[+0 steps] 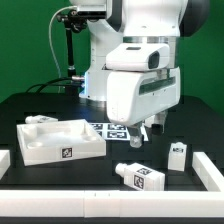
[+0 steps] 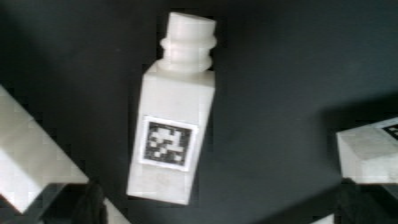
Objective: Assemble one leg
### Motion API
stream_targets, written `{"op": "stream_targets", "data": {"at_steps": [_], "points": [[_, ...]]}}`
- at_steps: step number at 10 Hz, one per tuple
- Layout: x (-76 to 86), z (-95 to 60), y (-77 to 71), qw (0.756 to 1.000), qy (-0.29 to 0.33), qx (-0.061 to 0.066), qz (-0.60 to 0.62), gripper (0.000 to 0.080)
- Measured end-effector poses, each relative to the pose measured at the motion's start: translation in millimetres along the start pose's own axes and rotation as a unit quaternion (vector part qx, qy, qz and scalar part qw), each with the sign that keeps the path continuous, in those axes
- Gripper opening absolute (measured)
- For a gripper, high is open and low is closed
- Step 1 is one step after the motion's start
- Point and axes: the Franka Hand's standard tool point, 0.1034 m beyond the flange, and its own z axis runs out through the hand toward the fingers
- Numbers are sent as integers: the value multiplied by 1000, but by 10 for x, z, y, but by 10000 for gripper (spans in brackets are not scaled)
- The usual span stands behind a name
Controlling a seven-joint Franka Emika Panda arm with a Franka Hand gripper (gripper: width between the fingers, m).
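Judging from the exterior view: a leg (image 1: 140, 177) lying flat, in front of the tray (image 1: 40, 150) and toward the exterior view's right of it. Probably light, stiff and rather smooth. Best taken across the two long flat sides, near the middle, not at the thin end. Beside the tray, the gripper (image 1: 141, 132), jaws apart, nothing held. In the wrist view: long white block, one black-and-white tag on its face, narrow stepped peg at one end.
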Motion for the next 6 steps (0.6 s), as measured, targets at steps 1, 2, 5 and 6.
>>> {"op": "stream_targets", "data": {"at_steps": [1,2,5,6], "points": [[-11,11,1,1000,-1,1,1,650],[-15,30,19,1000,1,-3,-2,650],[-30,340,191,1000,3,-6,7,650],[-35,489,215,1000,5,-5,10,650]]}}
